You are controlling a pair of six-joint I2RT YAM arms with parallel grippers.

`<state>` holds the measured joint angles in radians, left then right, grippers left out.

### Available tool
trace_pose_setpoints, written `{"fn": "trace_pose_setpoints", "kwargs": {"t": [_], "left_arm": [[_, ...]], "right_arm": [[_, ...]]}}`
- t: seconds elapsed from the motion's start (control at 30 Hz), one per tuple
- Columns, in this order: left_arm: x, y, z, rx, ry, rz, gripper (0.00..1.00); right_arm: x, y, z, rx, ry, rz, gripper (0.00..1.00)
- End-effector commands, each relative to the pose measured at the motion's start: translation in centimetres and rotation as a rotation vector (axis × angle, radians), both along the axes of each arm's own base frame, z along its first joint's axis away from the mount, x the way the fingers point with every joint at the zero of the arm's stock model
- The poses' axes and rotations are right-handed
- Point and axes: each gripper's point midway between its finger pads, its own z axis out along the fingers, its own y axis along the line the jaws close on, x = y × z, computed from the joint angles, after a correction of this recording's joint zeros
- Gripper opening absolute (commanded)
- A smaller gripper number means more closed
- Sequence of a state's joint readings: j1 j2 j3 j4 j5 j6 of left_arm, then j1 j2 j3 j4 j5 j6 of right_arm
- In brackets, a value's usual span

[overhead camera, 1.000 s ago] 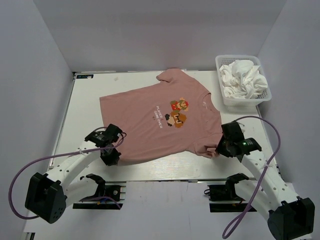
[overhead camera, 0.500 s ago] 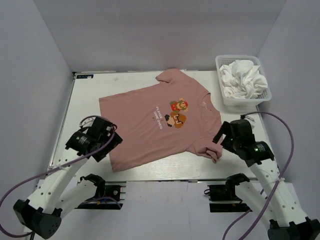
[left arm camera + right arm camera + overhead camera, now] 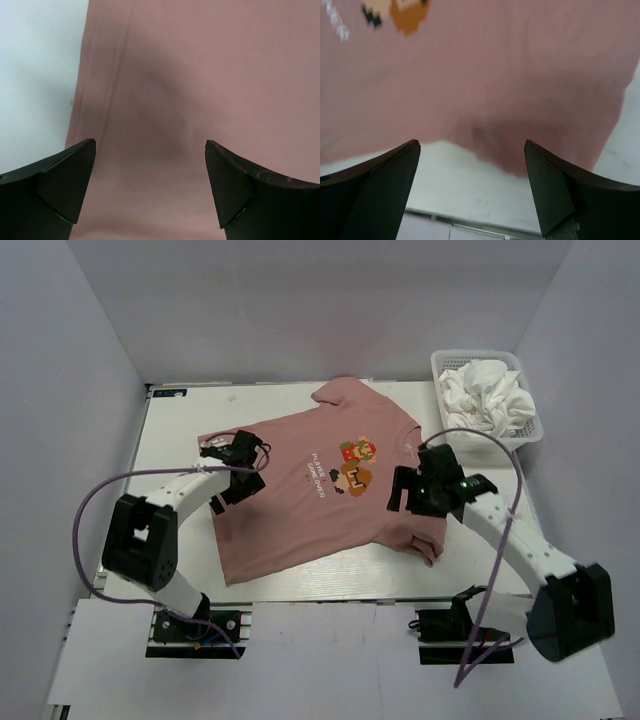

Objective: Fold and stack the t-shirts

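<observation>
A dusty pink t-shirt [image 3: 300,510] lies spread flat on the white table [image 3: 170,440], its pixel-art graphic [image 3: 355,465] facing up. Its near right corner [image 3: 425,543] is a little bunched. My left gripper [image 3: 243,472] hovers open over the shirt's left part, with only pink cloth [image 3: 200,75] beneath its spread fingers [image 3: 60,185]. My right gripper [image 3: 408,492] is open above the shirt's right side. In its wrist view the pink hem [image 3: 520,150] and bare table [image 3: 470,185] lie between the fingertips. Plain white t-shirts [image 3: 485,400] are heaped in the basket.
A white mesh basket [image 3: 530,433] stands at the table's back right corner. Grey walls close in the table on three sides. The arms' purple cables [image 3: 85,520] loop out beside each arm.
Both grippers have opened and let go of the pink shirt's near corners. Each arm then swung inward and forward, and now hangs over the shirt's body. The shirt still lies mostly flat.
</observation>
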<state>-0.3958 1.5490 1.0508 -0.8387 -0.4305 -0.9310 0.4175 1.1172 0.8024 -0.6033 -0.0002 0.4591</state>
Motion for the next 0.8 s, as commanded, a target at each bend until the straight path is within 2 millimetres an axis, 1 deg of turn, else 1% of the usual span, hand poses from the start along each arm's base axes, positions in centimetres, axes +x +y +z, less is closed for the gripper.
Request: {"fn": "trace_pose_setpoints", "kwargs": {"t": [0.0, 0.03, 0.07, 0.1, 0.13, 0.17, 0.2, 0.23, 0.27, 0.3, 0.37, 0.4, 0.43, 0.47, 0.5, 0.53, 0.57, 0.6, 0.63, 0.67, 0.7, 0.73, 0.77], "left_arm": [[4.6, 1.6, 1.0, 0.004, -0.114, 0.035, 1.0], [4.8, 1.7, -0.6, -0.001, -0.072, 0.03, 1.0], [6.3, 2.2, -0.5, -0.013, -0.098, 0.047, 1.0], [6.8, 2.7, -1.0, -0.004, -0.087, 0.049, 1.0], [7.3, 2.7, -1.5, -0.019, -0.075, 0.045, 1.0], [8.1, 3.0, -2.5, -0.008, -0.05, 0.048, 1.0], [8.6, 3.6, -3.0, -0.015, -0.032, 0.052, 1.0], [9.0, 3.9, -3.5, -0.008, -0.019, 0.051, 1.0], [9.9, 4.2, -3.4, -0.009, -0.027, 0.061, 1.0], [10.1, 4.9, -4.8, -0.008, 0.01, 0.071, 1.0], [11.6, 5.5, -5.3, -0.007, 0.0, 0.082, 1.0], [11.8, 6.4, -6.8, 0.003, 0.03, 0.091, 1.0], [13.3, 6.5, -6.7, -0.012, 0.013, 0.098, 1.0], [14.0, 6.7, -7.2, -0.017, 0.022, 0.091, 1.0], [14.7, 7.4, -7.7, -0.022, 0.03, 0.098, 1.0], [16.4, 7.6, -8.6, -0.025, 0.037, 0.088, 1.0], [17.1, 7.3, -9.1, -0.033, 0.048, 0.069, 1.0], [18.0, 8.0, -9.5, -0.024, 0.053, 0.058, 1.0], [21.0, 8.2, -8.1, -0.034, -0.009, 0.042, 1.0], [21.5, 8.1, -9.9, -0.034, 0.027, 0.024, 1.0], [23.5, 8.1, -7.8, -0.027, 0.002, 0.003, 1.0], [24.1, 8.1, -7.3, -0.023, 0.005, -0.007, 1.0], [24.7, 8.1, -6.1, -0.019, -0.01, -0.017, 1.0]], "right_arm": [[6.8, -1.2, 2.5, -0.118, -0.151, -0.125, 0.9], [7.5, -1.3, 1.1, -0.158, -0.113, -0.141, 0.9], [9.4, -1.4, 0.9, -0.186, -0.134, -0.165, 0.9], [10.8, -1.2, 0.4, -0.206, -0.126, -0.162, 0.9], [11.6, -1.0, 0.1, -0.214, -0.125, -0.16, 0.9], [11.7, -1.4, -3.0, -0.272, -0.035, -0.156, 0.9], [13.7, -1.1, -1.6, -0.262, -0.066, -0.182, 0.9], [14.0, -1.3, -2.1, -0.272, -0.051, -0.193, 0.9], [14.2, -0.9, -4.2, -0.286, 0.008, -0.183, 0.9], [14.6, -1.0, -4.4, -0.283, 0.015, -0.187, 0.9], [14.6, -0.2, -5.6, -0.248, 0.053, -0.166, 0.9], [14.4, 0.1, -6.2, -0.238, 0.076, -0.154, 0.9], [14.1, 0.1, -6.4, -0.245, 0.088, -0.141, 0.9], [14.2, 0.6, -6.4, -0.225, 0.083, -0.125, 0.9], [14.1, 0.8, -6.5, -0.217, 0.077, -0.109, 0.9], [13.9, 0.8, -6.1, -0.217, 0.066, -0.077, 0.9], [13.5, 1.4, -5.9, -0.193, 0.068, -0.046, 0.9], [13.6, 1.4, -4.9, -0.195, 0.023, 0.009, 0.9], [13.0, 1.3, -5.1, -0.197, 0.031, 0.031, 0.9], [12.7, 1.6, -4.8, -0.188, 0.025, 0.053, 0.9], [12.4, 1.7, -3.3, -0.189, -0.026, 0.123, 0.9], [11.9, 1.8, -3.0, -0.193, -0.04, 0.147, 0.9], [11.3, 2.2, -2.8, -0.197, -0.051, 0.181, 0.9]]}}
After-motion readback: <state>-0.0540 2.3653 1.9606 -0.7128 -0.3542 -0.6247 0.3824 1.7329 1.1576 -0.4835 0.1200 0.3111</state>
